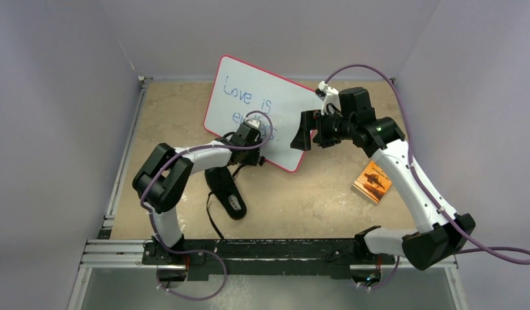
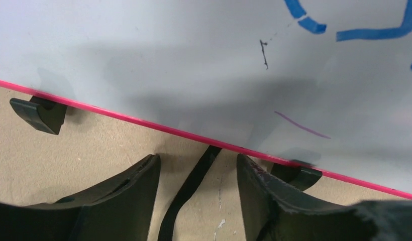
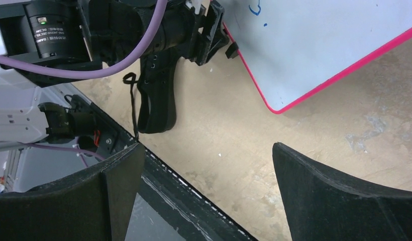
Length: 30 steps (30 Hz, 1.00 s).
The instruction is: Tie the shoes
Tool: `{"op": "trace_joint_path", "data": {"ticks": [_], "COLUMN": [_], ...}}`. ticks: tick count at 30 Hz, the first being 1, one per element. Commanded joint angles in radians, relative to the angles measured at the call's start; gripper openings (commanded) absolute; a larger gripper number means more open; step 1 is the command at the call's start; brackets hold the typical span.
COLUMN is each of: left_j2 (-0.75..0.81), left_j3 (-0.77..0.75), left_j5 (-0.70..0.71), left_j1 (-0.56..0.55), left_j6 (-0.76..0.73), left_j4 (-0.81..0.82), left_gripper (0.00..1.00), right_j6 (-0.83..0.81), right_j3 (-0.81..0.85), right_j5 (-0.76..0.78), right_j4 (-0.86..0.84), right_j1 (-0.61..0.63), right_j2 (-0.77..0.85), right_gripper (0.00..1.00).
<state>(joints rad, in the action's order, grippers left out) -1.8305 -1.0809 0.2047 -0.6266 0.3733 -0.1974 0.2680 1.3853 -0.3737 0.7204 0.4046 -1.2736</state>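
Black lace [image 2: 186,188] runs between the left claw's [image 2: 198,159] parted jaws.

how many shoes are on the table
1. The black sneaker lies beside the left arm, just in front of the whiteboard. A second could be hidden under it, but none shows.

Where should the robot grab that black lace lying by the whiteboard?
Probably the bare stretch of lace on the table, short of the whiteboard edge it slips under. Come from above, left gripper fingers straddling it: it lies flat and thin.
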Motion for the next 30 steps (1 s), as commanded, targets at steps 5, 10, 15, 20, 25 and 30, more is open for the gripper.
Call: {"op": "trace_joint_path", "data": {"ticks": [5, 10, 15, 20, 25, 30], "left_j2": [0.029, 0.131, 0.293, 0.433, 0.513, 0.601], "left_j3": [0.071, 0.116, 0.19, 0.245, 0.278, 0.311], "left_j5": [0.006, 0.023, -0.042, -0.112, -0.141, -0.137], "left_j1": [-0.034, -0.106, -0.117, -0.117, -0.117, -0.116], "left_j6": [0.034, 0.074, 0.169, 0.241, 0.259, 0.272], "left_j4": [-0.006, -0.068, -0.052, -0.003, 0.006, 0.021], "left_gripper": [0.24, 0.0, 0.0, 0.0, 0.0, 0.0], "right_j6": [0.01, 0.051, 0.099, 0.276, 0.449, 0.599], "right_j3": [0.003, -0.003, -0.005, -0.057, -0.08, -0.081], "right_j5": [-0.05, -0.071, -0.116, -0.134, -0.124, -0.021], "right_j4": [-0.016, -0.035, -0.073, -0.162, -0.184, -0.214], "right_j1": [-0.005, -0.005, -0.006, -0.005, 0.003, 0.057], "right_j2": [0.045, 0.013, -0.051, -0.088, -0.16, -0.208], "right_gripper": [0.99, 0.99, 0.99, 0.92, 0.77, 0.77]}}
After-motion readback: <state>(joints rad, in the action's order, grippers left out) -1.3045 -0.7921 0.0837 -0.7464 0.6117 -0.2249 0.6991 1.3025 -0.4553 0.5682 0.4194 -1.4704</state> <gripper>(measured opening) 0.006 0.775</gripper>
